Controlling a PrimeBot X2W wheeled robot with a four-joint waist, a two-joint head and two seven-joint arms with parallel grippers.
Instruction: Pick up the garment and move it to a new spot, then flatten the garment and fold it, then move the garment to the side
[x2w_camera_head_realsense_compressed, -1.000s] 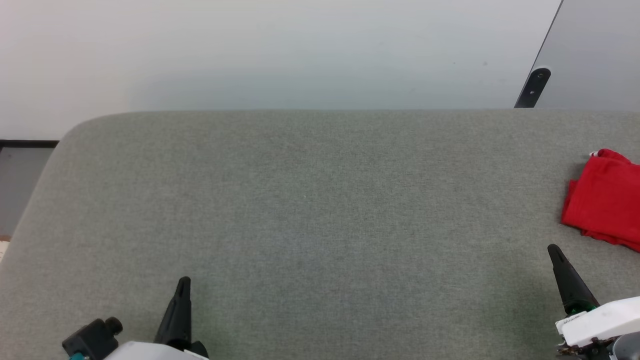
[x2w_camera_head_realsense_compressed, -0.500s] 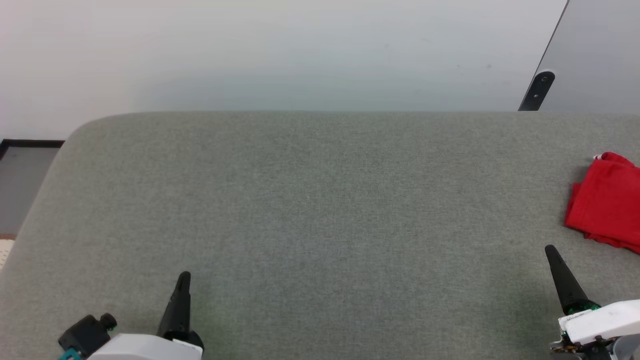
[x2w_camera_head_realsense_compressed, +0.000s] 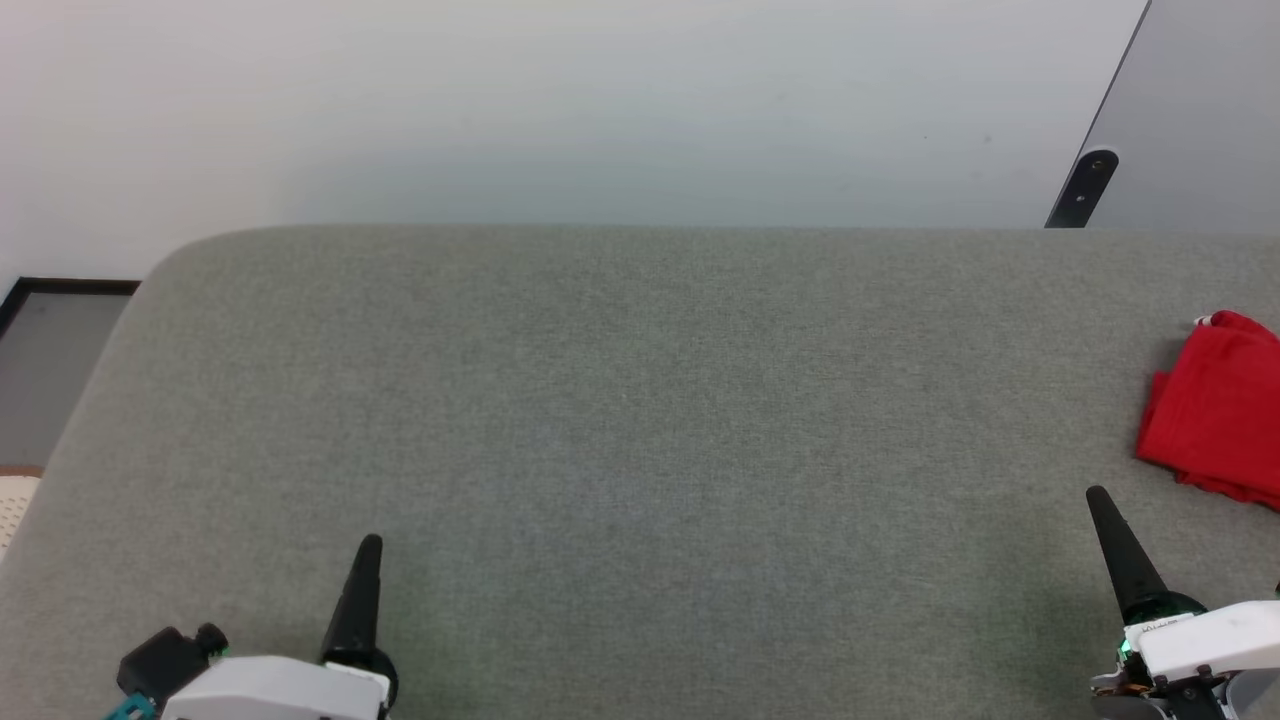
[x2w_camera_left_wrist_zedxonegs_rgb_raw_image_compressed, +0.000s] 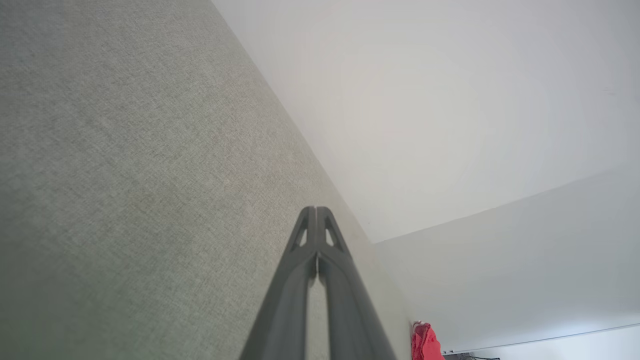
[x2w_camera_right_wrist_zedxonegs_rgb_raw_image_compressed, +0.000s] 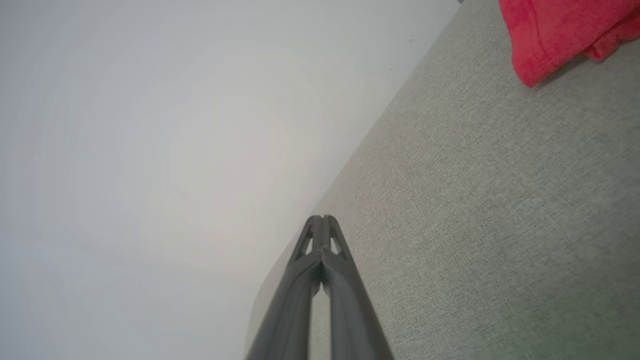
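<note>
The garment (x2w_camera_head_realsense_compressed: 1218, 405) is a folded red bundle at the far right of the grey cushioned surface (x2w_camera_head_realsense_compressed: 640, 420), cut off by the head view's right edge; a bit of white trim shows at its top corner. It appears again in the right wrist view, garment (x2w_camera_right_wrist_zedxonegs_rgb_raw_image_compressed: 560, 30), and small in the left wrist view, garment (x2w_camera_left_wrist_zedxonegs_rgb_raw_image_compressed: 425, 342). My right gripper (x2w_camera_head_realsense_compressed: 1098, 495) is shut and empty, a short way in front of and left of the bundle. My left gripper (x2w_camera_head_realsense_compressed: 370, 543) is shut and empty at the lower left, far from it. Both gripper tips press together in the wrist views: left gripper (x2w_camera_left_wrist_zedxonegs_rgb_raw_image_compressed: 316, 210), right gripper (x2w_camera_right_wrist_zedxonegs_rgb_raw_image_compressed: 323, 218).
A pale wall (x2w_camera_head_realsense_compressed: 600, 110) rises behind the surface. A grey panel with a black bracket (x2w_camera_head_realsense_compressed: 1085, 185) stands at the back right. Dark floor (x2w_camera_head_realsense_compressed: 50, 370) shows past the rounded left corner.
The whole head view has shifted slightly, so the camera has moved; the garment lies as before. Both grippers stay shut in about the same places.
</note>
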